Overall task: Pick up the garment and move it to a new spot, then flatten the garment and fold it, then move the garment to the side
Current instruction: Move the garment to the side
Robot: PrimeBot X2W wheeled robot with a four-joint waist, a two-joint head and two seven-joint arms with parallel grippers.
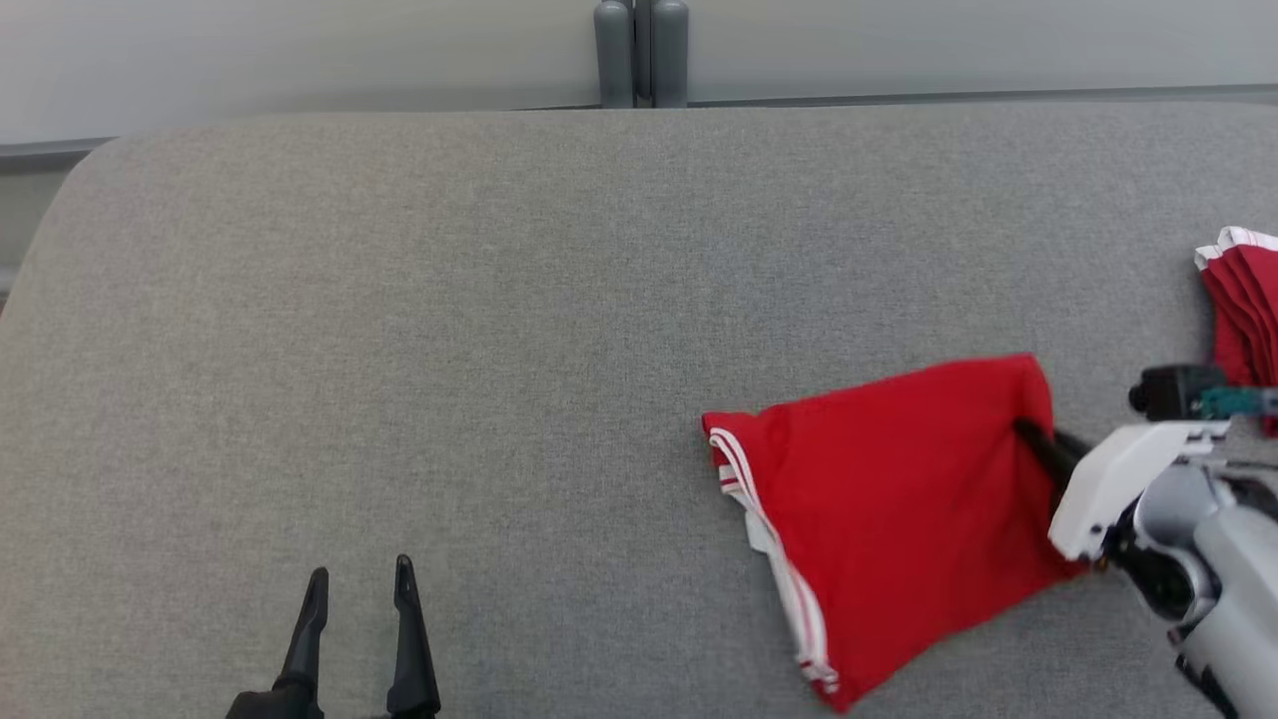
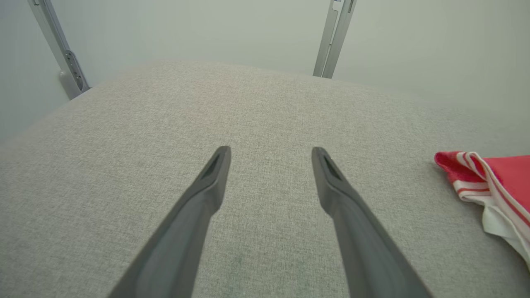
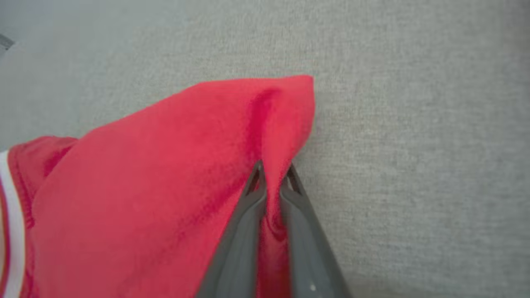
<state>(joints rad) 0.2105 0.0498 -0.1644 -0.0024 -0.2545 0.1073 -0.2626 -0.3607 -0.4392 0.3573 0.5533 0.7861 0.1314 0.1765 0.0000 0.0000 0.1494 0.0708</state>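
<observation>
**On the counter's right half: right pincer clamped on the red garment**

Right of centre on the grey fabric counter point(image 1: 479, 300), the garment point(image 1: 899, 509) lies mostly flat. It is red, with white stripes along its left edge. The striped hem runs diagonally from the upper left corner down toward the near edge, and a bit of white lining pokes out beside it.

Right pincer point(image 1: 1026, 431) comes in from the right with fingers pointing left. It bites the garment's right edge just below the top right corner. The right wrist view confirms it: right pincer point(image 3: 274, 167) is nearly closed, with a ridge of garment point(image 3: 145, 186) pinched between the two fingers. The fabric puckers from the tips up toward the corner. The pale wrist housing point(image 1: 1108, 489) overlaps the garment's right edge in the head view.

Left pincer point(image 1: 360, 569) sits at the lower left, well apart from the garment, with its fingers spread and nothing between them. In the left wrist view, left pincer point(image 2: 271, 151) is open over bare counter. The garment's striped corner point(image 2: 488, 178) is off at the right edge.

A second red piece point(image 1: 1243, 300) with white trim lies at the far right edge of the head view, apart from the garment. Grey posts point(image 1: 641, 50) stand behind the counter's far edge.
</observation>
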